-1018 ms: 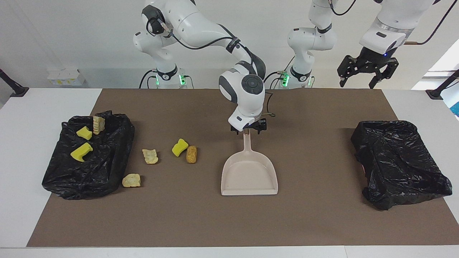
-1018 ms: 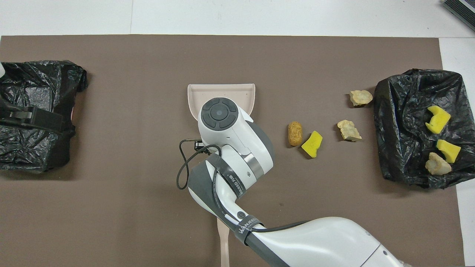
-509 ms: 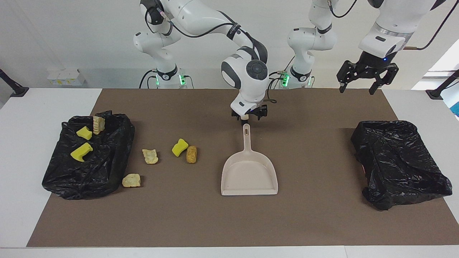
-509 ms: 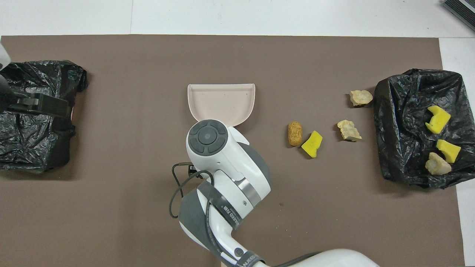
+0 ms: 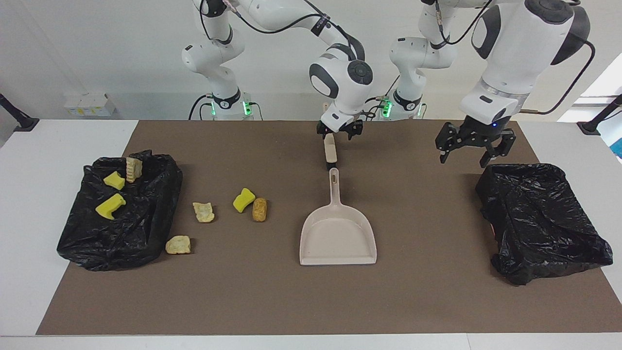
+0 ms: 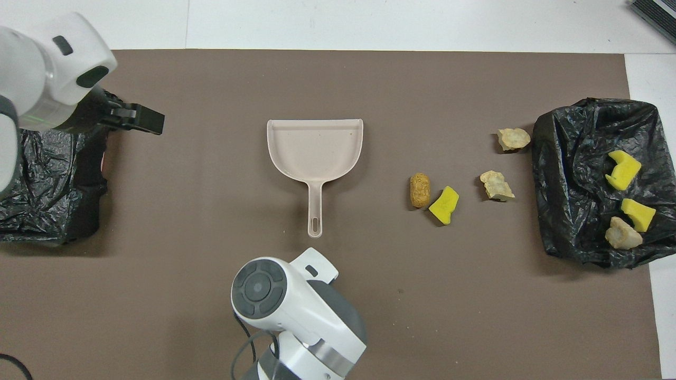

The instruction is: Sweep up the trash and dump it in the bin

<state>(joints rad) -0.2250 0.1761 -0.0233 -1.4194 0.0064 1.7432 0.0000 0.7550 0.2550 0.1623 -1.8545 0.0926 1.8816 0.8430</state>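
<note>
oblong brown trash piece (image 5: pixel 259 209), long axis toward robots, beside yellow chunk (image 5: pixel 243 200)

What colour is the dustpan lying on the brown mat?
Pale beige-pink dustpan; clearest in the overhead view.

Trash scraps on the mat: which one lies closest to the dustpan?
The golden-brown oblong piece, beside the yellow sponge chunk; the two pale scraps lie nearer the black bag.
</note>
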